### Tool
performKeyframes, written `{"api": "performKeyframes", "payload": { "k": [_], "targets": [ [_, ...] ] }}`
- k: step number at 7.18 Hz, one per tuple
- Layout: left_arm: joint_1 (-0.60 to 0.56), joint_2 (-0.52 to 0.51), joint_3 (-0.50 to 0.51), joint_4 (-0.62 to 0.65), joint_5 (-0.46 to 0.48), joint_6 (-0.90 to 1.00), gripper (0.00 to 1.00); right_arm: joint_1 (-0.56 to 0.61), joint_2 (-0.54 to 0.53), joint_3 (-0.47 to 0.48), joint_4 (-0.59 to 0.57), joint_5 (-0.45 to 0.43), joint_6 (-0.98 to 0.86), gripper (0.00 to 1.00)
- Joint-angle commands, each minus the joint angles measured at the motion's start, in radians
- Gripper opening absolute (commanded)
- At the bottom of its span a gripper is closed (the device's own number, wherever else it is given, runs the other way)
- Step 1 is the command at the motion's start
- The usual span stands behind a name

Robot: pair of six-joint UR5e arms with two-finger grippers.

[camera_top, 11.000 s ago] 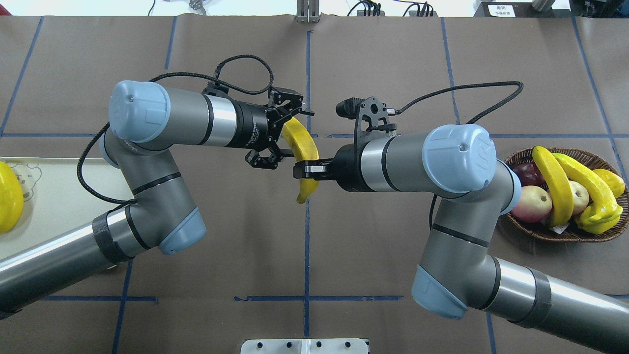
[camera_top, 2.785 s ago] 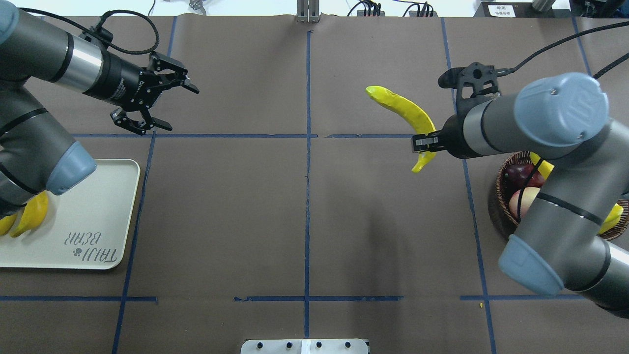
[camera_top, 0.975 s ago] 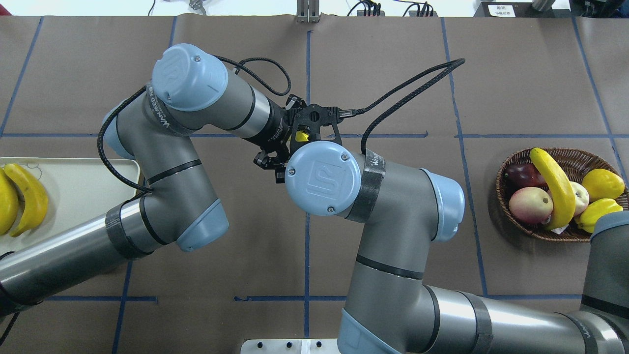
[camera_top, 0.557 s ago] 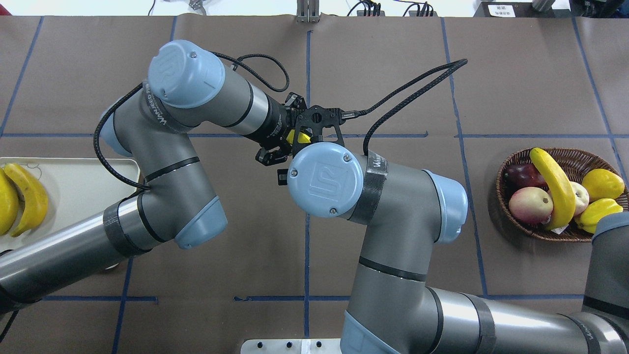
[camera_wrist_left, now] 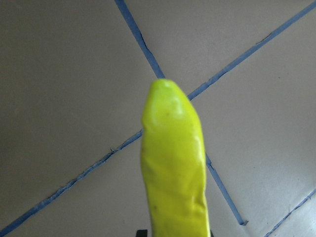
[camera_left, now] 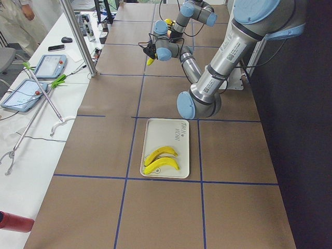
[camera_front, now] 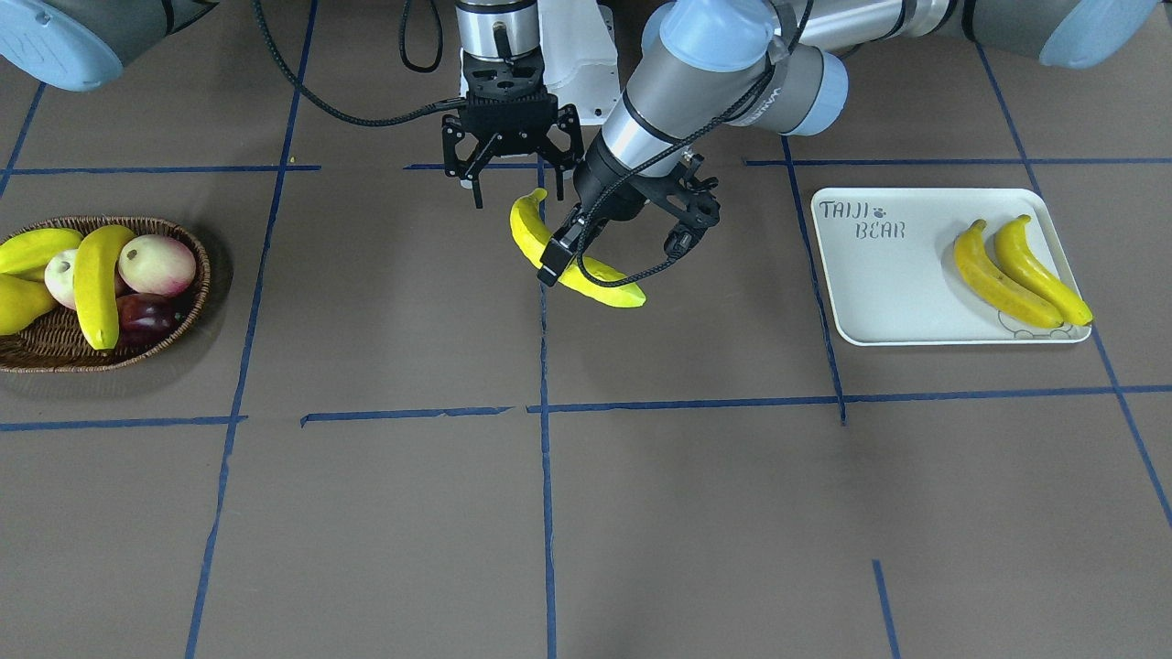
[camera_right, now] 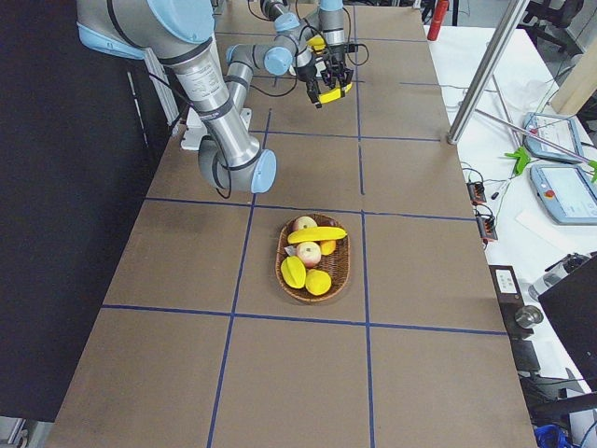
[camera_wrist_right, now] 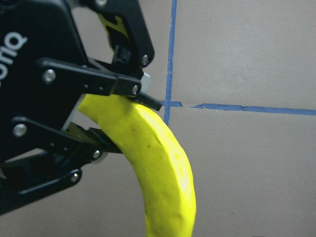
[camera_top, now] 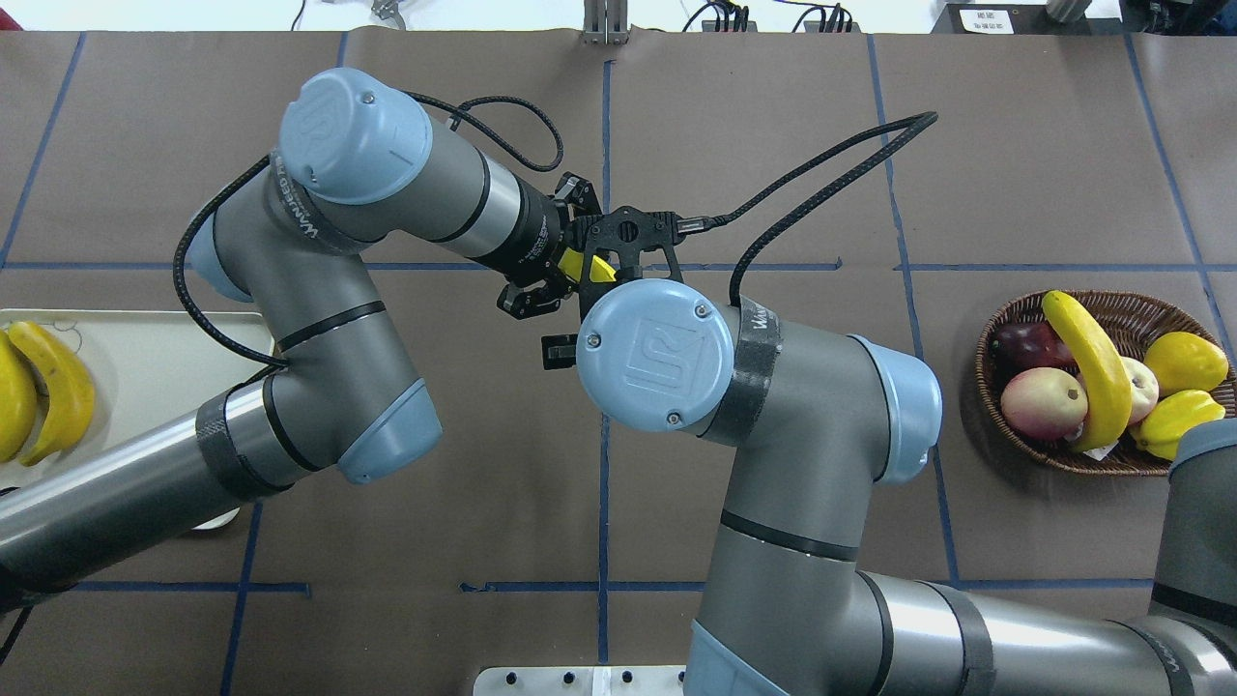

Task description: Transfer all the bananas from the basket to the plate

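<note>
Exterior front-facing is showing the hand-over over the middle of the worktop (camera_front: pixel 696 494) nearly done. A few seconds back the right pincer (camera_front: pixel 515 178) was carrying the banana (camera_front: pixel 595 282) alone while the left pincer (camera_front: pixel 560 261) was waiting wide open near the plate (camera_front: pixel 879 302). Now the left one is clamping the fruit partway along its length. The right one is hanging just above the banana's upper tip with fingers spread wide, gripping nothing. So this banana is changing arms and, I'd judge, heading for the plate, where two bananas (camera_front: pixel 1003 275) are lying side by side. A fourth banana (camera_front: pixel 96 275) is resting across the other fruit (camera_front: pixel 156 264) in the basket (camera_front: pixel 55 357), so one more trip is remaining after this. The bananas are looking smooth, glossy and stiffly curved, moulded rather than soft. The basket is showing coarse brown wicker weave, and the plate is looking like a matte cream tray with rounded corners.
</note>
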Motion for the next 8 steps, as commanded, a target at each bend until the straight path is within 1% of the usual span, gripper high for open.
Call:
{"api": "performKeyframes", "payload": {
  "k": [1, 2, 3, 4, 5, 6, 8],
  "targets": [
    [-0.016, 0.038, 0.007, 0.003, 0.001, 0.023, 0.00, 0.027, -0.016, 0.096, -0.082, 0.049, -0.015, 0.99],
    [-0.040, 0.090, -0.004, 0.008, -0.003, 0.070, 0.00, 0.085, -0.030, 0.145, -0.126, 0.142, -0.044, 0.99],
    [-0.072, 0.150, -0.018, 0.011, -0.016, 0.134, 0.00, 0.142, -0.080, 0.179, -0.121, 0.219, -0.103, 0.99],
    [-0.108, 0.217, -0.053, 0.012, -0.053, 0.206, 0.00, 0.200, -0.114, 0.188, -0.121, 0.283, -0.168, 0.99],
    [-0.141, 0.304, -0.109, 0.011, -0.097, 0.285, 0.00, 0.263, -0.163, 0.187, -0.118, 0.343, -0.244, 0.99],
    [-0.171, 0.422, -0.174, 0.011, -0.128, 0.358, 0.00, 0.324, -0.230, 0.182, -0.117, 0.377, -0.375, 0.99],
    [-0.201, 0.619, -0.243, 0.000, -0.145, 0.568, 0.00, 0.445, -0.333, 0.181, -0.114, 0.475, -0.562, 0.99]
  ]
}}
